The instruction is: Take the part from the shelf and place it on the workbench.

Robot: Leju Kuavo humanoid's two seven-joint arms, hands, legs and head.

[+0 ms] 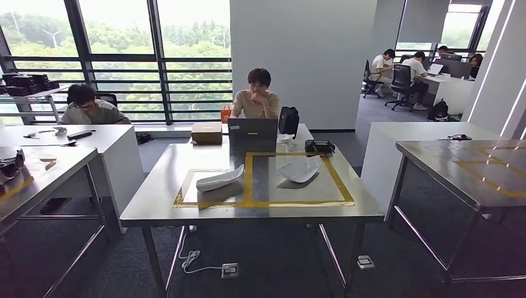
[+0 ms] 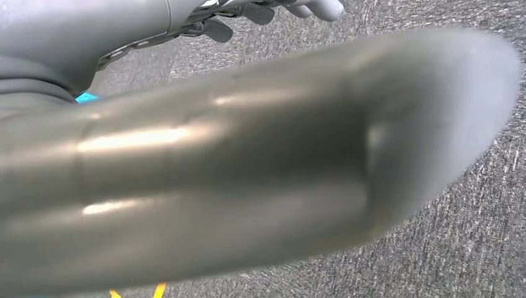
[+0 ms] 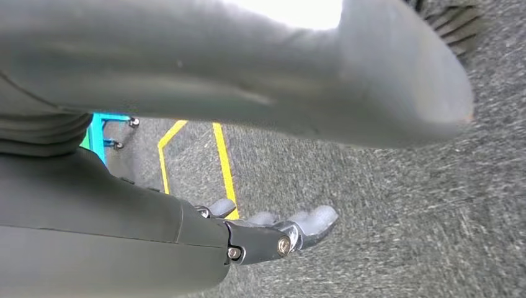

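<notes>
Parts [image 1: 219, 180] lie on the tabletop [image 1: 155, 198]; left robot hand [image 2: 273, 12] and right robot hand [image 3: 273, 233] hang over carpet, fingers loosely extended, holding nothing.

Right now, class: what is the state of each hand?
Left hand: open, holding nothing.
Right hand: open, holding nothing.

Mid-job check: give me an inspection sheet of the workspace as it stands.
Surface: steel workbench, two yellow tape frames.
Job's things: two white parts; left part in the smaller frame, right part in the larger.
Clutter: laptop, cardboard box, black bag at the far edge.
Hands: left hand and right hand hang over carpet, holding nothing.
Cables: white cable on the floor by a floor socket.
Surroundings: person seated behind the bench; tables either side.
</notes>
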